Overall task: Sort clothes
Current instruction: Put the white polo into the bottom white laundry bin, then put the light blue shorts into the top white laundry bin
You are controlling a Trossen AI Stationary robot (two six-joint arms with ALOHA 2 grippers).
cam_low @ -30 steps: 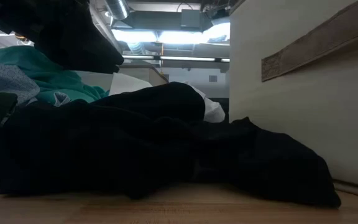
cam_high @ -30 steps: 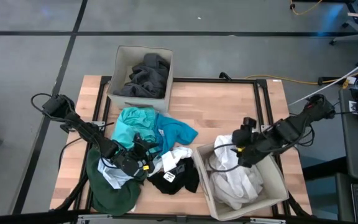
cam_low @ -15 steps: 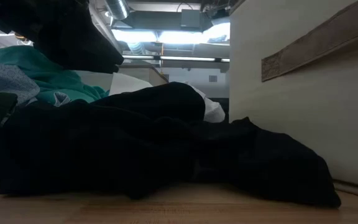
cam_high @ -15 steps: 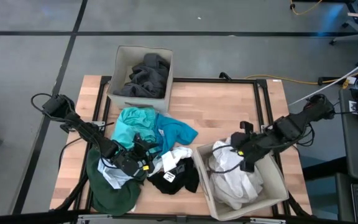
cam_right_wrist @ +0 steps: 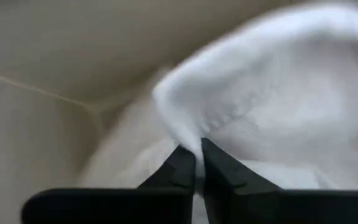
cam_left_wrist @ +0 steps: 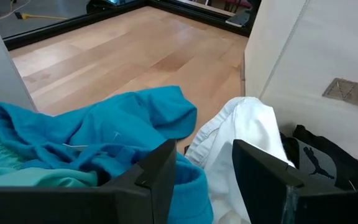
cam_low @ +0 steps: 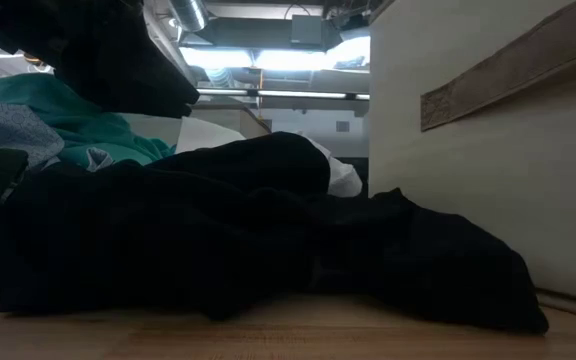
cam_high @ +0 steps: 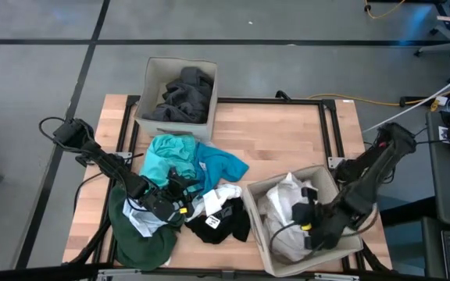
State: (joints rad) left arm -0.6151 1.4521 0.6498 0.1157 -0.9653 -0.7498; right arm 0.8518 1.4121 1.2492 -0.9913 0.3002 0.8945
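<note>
A heap of clothes lies at the table's near left: teal (cam_high: 162, 156), bright blue (cam_high: 221, 165), white (cam_high: 223, 197), black (cam_high: 226, 225) and dark green (cam_high: 143, 243). My left gripper (cam_left_wrist: 207, 168) stands open low over this heap, its fingers either side of the bright blue (cam_left_wrist: 104, 134) and white (cam_left_wrist: 241, 140) garments. My right gripper (cam_high: 307, 218) is shut and down inside the near right beige box (cam_high: 254, 222), at the white clothes (cam_high: 286, 204) heaped there. My right gripper's shut fingertips (cam_right_wrist: 188, 155) stand at a fold of a white garment (cam_right_wrist: 182, 121) in the box, coming slanting from above. The fold shows pinched between the fingers. Whether my left gripper touches the heap under it, I cannot tell.
A second beige box (cam_high: 151, 74) at the table's far left holds dark grey clothes (cam_high: 182, 94). Bare wood (cam_high: 287, 133) lies between the two boxes. In the low view the black garment (cam_low: 248, 230) lies against the near box's wall (cam_low: 488, 150).
My right gripper has gone from the box's far rim toward the table's near edge and down into the box, its arm swinging round behind it. The white clothes in the box have shifted under it. The heap at the left lies as before.
</note>
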